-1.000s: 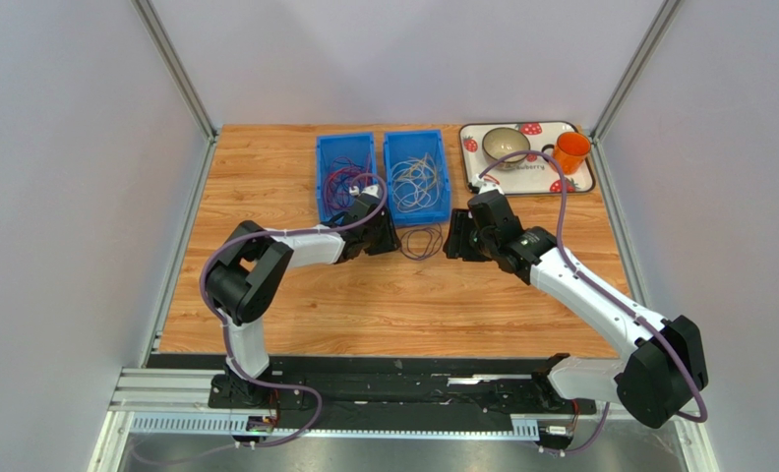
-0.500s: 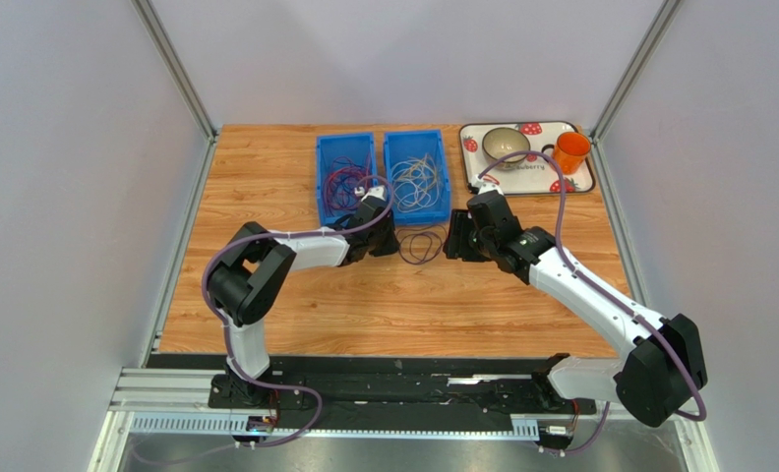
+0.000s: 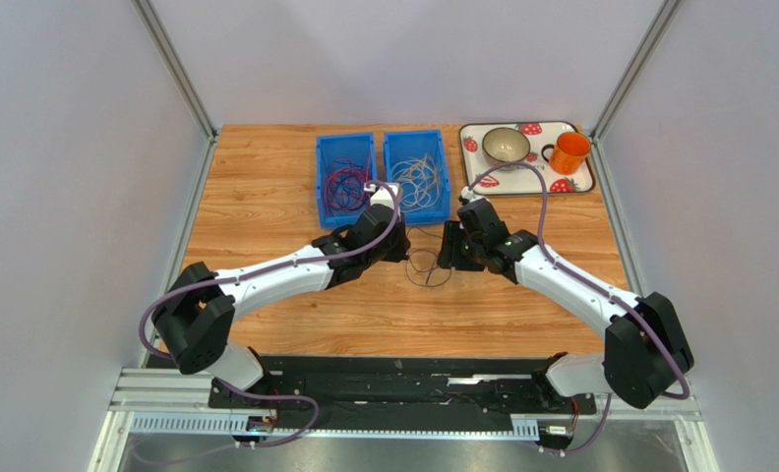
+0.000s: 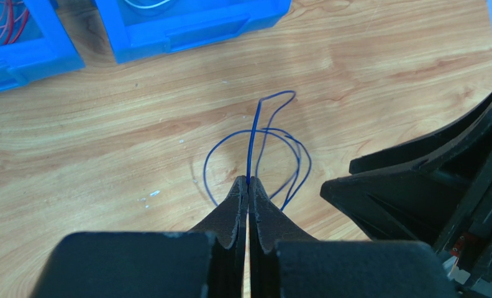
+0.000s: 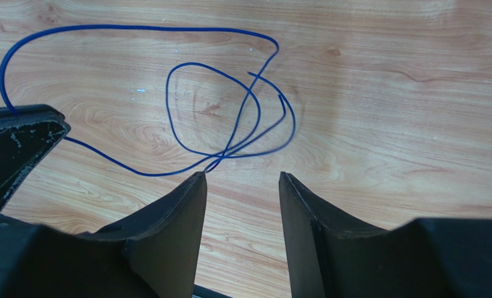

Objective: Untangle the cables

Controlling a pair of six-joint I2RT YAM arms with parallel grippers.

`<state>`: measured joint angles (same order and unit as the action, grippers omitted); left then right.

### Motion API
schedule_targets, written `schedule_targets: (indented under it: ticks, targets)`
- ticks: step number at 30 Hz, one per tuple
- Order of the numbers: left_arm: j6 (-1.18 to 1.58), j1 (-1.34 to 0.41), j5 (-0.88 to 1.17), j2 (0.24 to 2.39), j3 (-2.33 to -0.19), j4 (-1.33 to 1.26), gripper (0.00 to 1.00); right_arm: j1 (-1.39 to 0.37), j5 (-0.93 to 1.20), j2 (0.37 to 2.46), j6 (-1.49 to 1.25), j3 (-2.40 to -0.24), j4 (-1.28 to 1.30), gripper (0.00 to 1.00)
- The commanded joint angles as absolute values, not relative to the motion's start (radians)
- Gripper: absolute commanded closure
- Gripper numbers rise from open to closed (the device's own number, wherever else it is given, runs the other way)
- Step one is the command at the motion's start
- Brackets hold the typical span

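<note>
The left hand (image 4: 248,182) is pinching a strand of the blue cable (image 4: 253,136), its loops lying ahead, toward the right hand (image 5: 242,178). That hand is hovering open just beside them.

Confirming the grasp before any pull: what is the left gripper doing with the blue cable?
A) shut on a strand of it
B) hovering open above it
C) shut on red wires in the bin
A: the left gripper is pressed shut, with a strand of the blue cable running out from between its tips.
</note>
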<state>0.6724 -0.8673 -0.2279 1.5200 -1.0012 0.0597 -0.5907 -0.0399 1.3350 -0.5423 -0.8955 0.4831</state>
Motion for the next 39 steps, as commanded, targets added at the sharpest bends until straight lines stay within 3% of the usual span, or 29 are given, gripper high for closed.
schedule_targets:
  ticks: [1, 21, 30, 39]
  targets:
    - [0.629, -0.888, -0.276, 1.476, -1.005, 0.109, 1.0, -0.597, -0.015, 1.365, -0.568, -0.897, 0.408, 0.5]
    - [0.614, -0.919, -0.281, 1.457, -0.997, 0.106, 1.0, -0.629, -0.015, 1.508, -0.603, -0.959, 0.357, 0.52]
    - [0.612, -0.925, -0.284, 1.453, -1.005, 0.117, 1.0, -0.632, -0.057, 1.536, -0.594, -0.98, 0.373, 1.0]
    - [0.589, -0.925, -0.38, 1.347, -1.031, 0.253, 1.0, -0.601, -0.278, 1.419, -0.532, -1.038, 0.538, 1.0]
